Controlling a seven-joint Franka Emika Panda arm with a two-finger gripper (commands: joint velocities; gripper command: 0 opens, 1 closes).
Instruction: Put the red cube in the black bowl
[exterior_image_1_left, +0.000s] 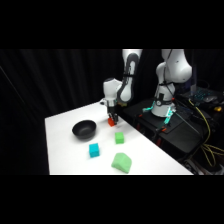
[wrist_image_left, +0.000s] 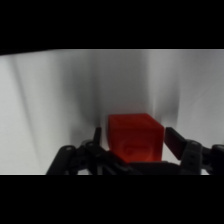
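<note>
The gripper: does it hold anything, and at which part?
The red cube sits between the gripper fingers, one at each side face; they do not grip it yet.

red cube (wrist_image_left: 134, 138) | between end effector (wrist_image_left: 135, 142) fingers | white table (wrist_image_left: 45, 100) below
</note>
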